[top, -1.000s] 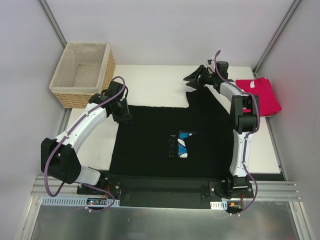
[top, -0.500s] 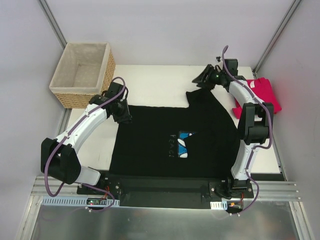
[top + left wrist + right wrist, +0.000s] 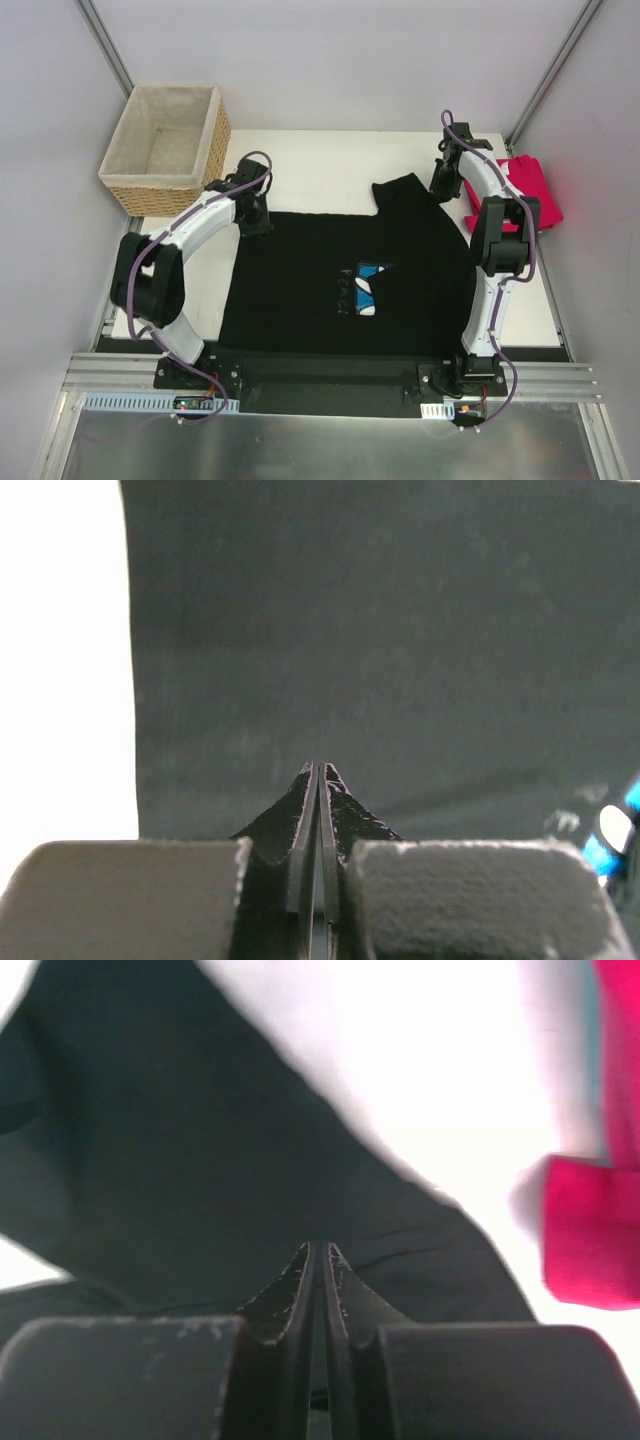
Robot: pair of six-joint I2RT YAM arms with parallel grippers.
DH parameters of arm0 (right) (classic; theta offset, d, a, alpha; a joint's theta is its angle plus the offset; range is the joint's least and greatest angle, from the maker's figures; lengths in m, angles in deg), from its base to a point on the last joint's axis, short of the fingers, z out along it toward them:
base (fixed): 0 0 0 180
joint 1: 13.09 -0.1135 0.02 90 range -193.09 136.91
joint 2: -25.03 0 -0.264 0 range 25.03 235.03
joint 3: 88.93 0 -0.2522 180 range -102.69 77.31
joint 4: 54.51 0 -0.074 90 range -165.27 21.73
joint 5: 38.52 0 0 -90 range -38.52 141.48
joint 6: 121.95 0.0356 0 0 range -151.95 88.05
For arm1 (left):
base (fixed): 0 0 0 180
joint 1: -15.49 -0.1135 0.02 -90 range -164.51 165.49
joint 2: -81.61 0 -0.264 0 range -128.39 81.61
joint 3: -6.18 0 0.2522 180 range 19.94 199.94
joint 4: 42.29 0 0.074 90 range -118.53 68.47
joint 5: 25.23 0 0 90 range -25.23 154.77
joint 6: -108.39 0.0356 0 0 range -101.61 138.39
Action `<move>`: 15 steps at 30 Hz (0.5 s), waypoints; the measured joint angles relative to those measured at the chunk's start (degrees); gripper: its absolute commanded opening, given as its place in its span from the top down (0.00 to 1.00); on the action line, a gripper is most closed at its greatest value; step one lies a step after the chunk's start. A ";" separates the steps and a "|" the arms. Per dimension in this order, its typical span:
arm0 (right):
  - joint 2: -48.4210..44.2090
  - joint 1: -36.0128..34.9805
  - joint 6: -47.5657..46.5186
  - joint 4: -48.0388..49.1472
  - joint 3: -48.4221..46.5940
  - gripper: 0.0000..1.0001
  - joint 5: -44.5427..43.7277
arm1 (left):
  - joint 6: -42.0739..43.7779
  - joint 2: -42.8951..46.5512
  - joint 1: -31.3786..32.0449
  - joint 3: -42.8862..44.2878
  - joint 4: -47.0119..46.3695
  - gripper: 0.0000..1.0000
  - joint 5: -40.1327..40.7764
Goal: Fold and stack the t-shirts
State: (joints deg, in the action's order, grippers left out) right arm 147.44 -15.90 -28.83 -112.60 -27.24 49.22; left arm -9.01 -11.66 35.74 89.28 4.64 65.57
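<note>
A black t-shirt lies spread flat on the white table, its blue daisy print facing up. One sleeve rests at its far edge. My left gripper is low at the shirt's far left corner. In the left wrist view its jaws are pressed shut over the black cloth, with nothing seen between them. My right gripper sits at the far right shoulder, also shut above black cloth. The pinkish-red t-shirt lies folded at the right, and its edge shows in the right wrist view.
A wicker basket with pale lining stands at the far left corner. Bare white table runs behind the black shirt. Metal frame posts rise at both back corners, and the arm bases sit at the near edge.
The right gripper was half open near the sleeve before. Now that gripper has moved right and down. Both grippers have closed. The left one shifted slightly right along the shirt's edge.
</note>
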 measured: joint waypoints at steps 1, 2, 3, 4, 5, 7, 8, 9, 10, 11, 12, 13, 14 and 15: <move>0.39 0.00 -0.37 -0.50 -0.44 0.92 -0.92 | 0.35 -1.90 0.00 1.11 -0.33 1.00 0.04; 0.94 0.00 -0.81 -1.11 -0.96 0.93 -2.08 | 0.70 -3.78 0.00 1.99 -1.09 1.00 0.13; 1.18 0.00 -1.03 -1.44 -1.22 0.93 -2.78 | 1.09 -5.31 0.00 2.62 -1.90 1.00 0.31; 1.44 0.00 -1.46 -1.70 -1.38 0.93 -3.63 | 1.40 -6.71 0.00 3.08 -2.73 1.00 0.55; 1.68 0.00 -1.92 -2.03 -1.60 0.94 -4.33 | 1.62 -8.11 0.00 3.54 -3.28 1.00 0.83; 2.12 0.00 -2.58 -2.56 -2.21 0.94 -5.46 | 2.58 -10.86 0.00 4.74 -4.09 1.00 1.20; 2.40 0.00 -2.89 -2.75 -2.60 0.94 -6.03 | 2.99 -12.28 -0.02 5.53 -4.35 1.00 1.29; 2.60 0.00 -3.15 -2.89 -2.93 0.94 -6.32 | 3.41 -13.62 -0.04 6.47 -4.57 1.00 1.33; 2.89 0.02 -3.39 -2.95 -3.45 0.95 -6.51 | 3.78 -14.60 -0.07 7.19 -4.85 1.00 1.36; 3.23 0.15 -3.50 -2.95 -3.93 0.95 -6.54 | 4.13 -15.76 -0.13 8.04 -5.14 1.00 1.42; 3.54 0.22 -3.61 -2.93 -4.39 0.96 -6.43 | 4.37 -16.76 -0.13 8.94 -5.33 1.00 1.44; 3.82 0.28 -3.65 -2.97 -4.79 0.96 -6.27 | 4.55 -17.68 -0.17 9.81 -5.55 1.00 1.44; 4.37 0.48 -3.63 -3.02 -5.51 0.96 -5.79 | 4.72 -18.53 -0.48 10.58 -5.86 1.00 1.44; 4.81 0.66 -3.63 -3.02 -5.99 0.97 -5.40 | 4.92 -19.21 -0.57 11.32 -5.99 1.00 1.44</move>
State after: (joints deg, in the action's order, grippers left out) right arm 152.24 -15.24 -32.46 -115.62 -33.23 43.82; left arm -4.09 -30.88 35.18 100.60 -1.35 67.01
